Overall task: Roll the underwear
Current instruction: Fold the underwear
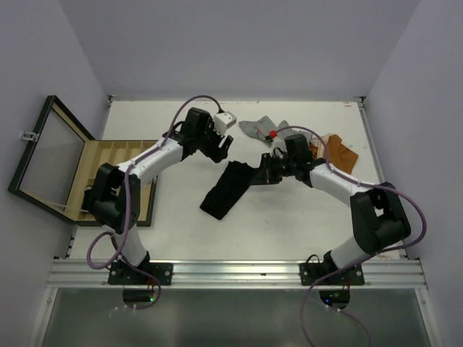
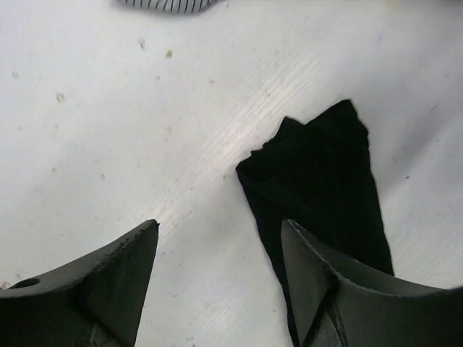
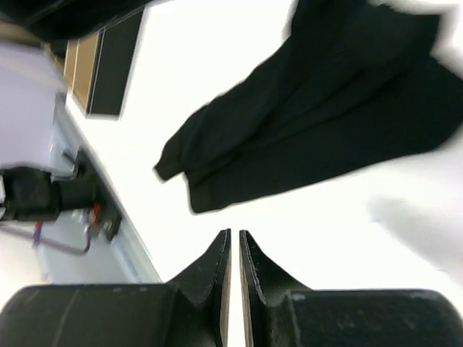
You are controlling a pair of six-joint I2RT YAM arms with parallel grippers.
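A black underwear [image 1: 228, 189] lies flat on the white table as a long folded strip, running from upper right to lower left. My left gripper [image 1: 221, 148] hovers open just beyond the strip's upper end. In the left wrist view only bare table shows between the fingers of the left gripper [image 2: 221, 225], and the black underwear [image 2: 325, 173] runs under the right finger. My right gripper [image 1: 266, 170] sits at the strip's right side. In the right wrist view the right gripper [image 3: 234, 233] has its jaws almost together and holds nothing, with the black underwear [image 3: 311, 123] just ahead.
A grey striped garment [image 1: 257, 128] and an orange-brown one [image 1: 340, 152] lie at the back right. The white block [image 1: 224, 121] on the left wrist is its camera. The wooden box [image 1: 116, 155] with open glass lid [image 1: 51, 155] stands at the left.
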